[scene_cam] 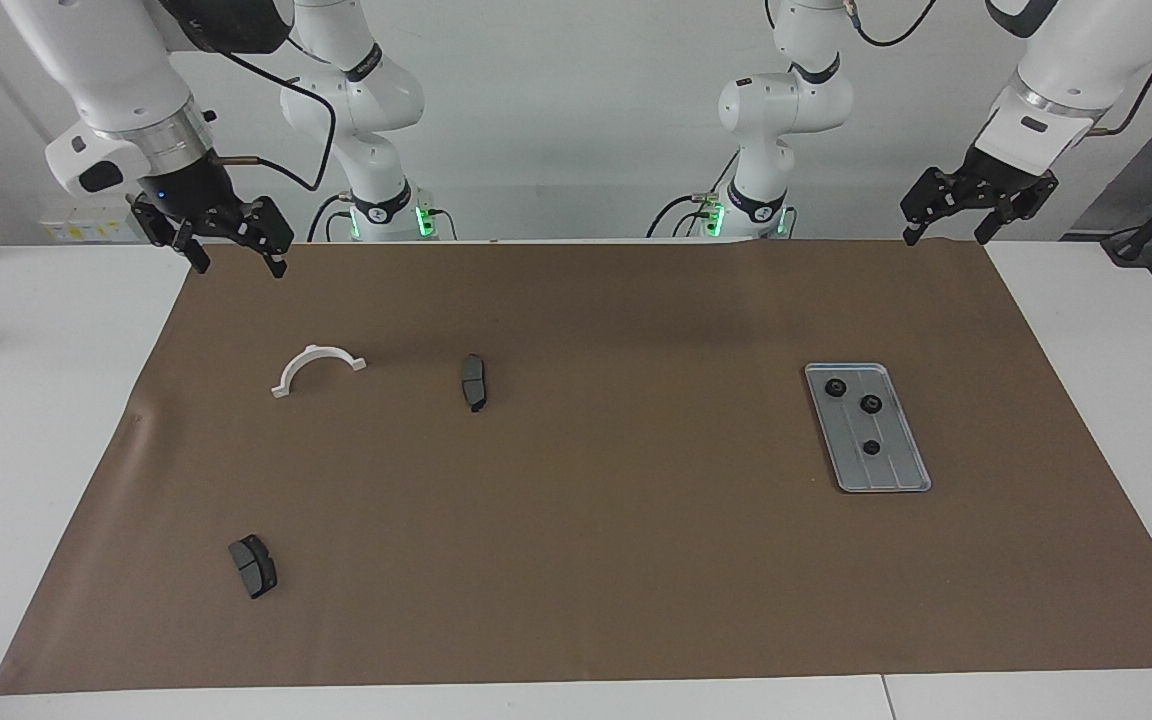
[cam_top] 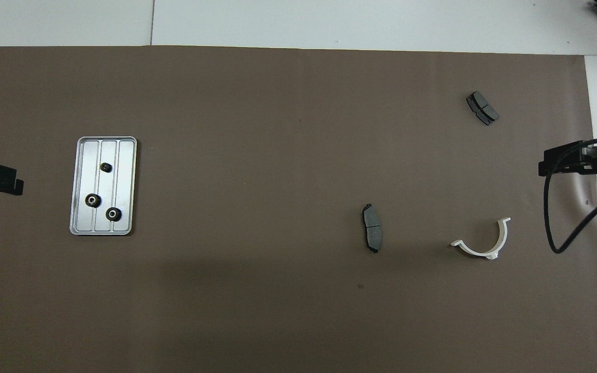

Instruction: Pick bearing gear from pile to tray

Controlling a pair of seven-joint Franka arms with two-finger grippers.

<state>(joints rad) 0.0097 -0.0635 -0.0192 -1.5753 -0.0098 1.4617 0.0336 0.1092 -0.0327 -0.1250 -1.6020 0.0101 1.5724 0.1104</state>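
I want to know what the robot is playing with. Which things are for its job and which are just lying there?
For the job:
- three black gears, all lying in the tray
- tray, toward the left arm's end of the table

Just lying about:
- white half-ring bracket
- brake pad beside the bracket
- second brake pad, farther from the robots

Left gripper and right gripper both hang open, holding nothing.

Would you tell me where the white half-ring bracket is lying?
The white half-ring bracket lies on the brown paper toward the right arm's end, beside the dark grey brake pad.
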